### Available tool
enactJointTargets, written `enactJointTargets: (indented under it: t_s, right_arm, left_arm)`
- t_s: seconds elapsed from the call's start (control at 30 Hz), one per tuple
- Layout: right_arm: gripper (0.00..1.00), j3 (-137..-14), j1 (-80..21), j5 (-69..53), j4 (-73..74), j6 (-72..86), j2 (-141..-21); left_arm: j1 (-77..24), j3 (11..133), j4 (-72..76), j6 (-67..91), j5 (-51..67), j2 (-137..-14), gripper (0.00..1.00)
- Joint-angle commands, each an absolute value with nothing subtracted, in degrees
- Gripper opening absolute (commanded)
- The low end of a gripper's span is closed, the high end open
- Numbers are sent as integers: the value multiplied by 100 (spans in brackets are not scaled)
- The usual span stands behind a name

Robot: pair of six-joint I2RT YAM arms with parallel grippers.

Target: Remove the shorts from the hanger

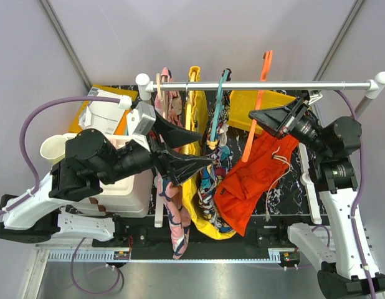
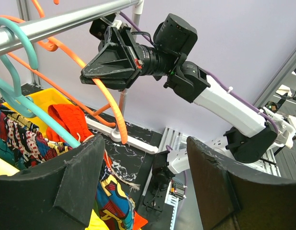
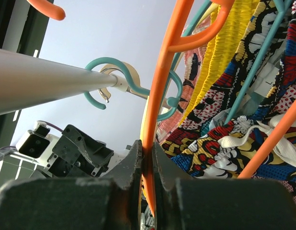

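The orange hanger (image 1: pixel 258 109) crosses the rail (image 1: pixel 317 85) at a steep tilt, with its hook end sticking up past the rail. My right gripper (image 1: pixel 255 119) is shut on one of its arms; in the right wrist view the jaws (image 3: pixel 147 153) pinch the orange bar (image 3: pixel 160 86). The orange-red shorts (image 1: pixel 248 180) lie bunched on the table below, off the hanger, pale drawstring loose. They also show in the left wrist view (image 2: pixel 66 117). My left gripper (image 1: pixel 206 147) is open and empty, beside the patterned garment, left of the shorts (image 2: pixel 145 143).
On the rail to the left hang a patterned garment on a teal hanger (image 1: pixel 220 93), a yellow garment (image 1: pixel 195 112) and a pink patterned one on a wooden hanger (image 1: pixel 161 87). A yellow bin (image 1: pixel 267 103) is behind, a white tub (image 1: pixel 127 187) at the left, and the rack's white foot at the right.
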State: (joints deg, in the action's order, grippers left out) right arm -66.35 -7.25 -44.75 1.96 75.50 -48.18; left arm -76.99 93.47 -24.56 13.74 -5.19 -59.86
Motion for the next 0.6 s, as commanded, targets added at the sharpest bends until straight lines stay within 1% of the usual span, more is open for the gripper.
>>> enactJointTargets:
  t_s: [0.0,0.37,0.57]
  right_arm:
    - [0,-6732,-747,-4720,-693,7558,-4781]
    - [0,-6732,-747,-4869,-940,7831,-4808]
    - [0,-6539,-765,-5089,-818,7770,-4579]
  left_arm:
    - [-7726,9360,-2048,1327,-642,-5994,73]
    - [-7725,9378,-2030,1275,-615,-6082,74]
    - [-7726,9396,-2039,1213,-650,-6117,75]
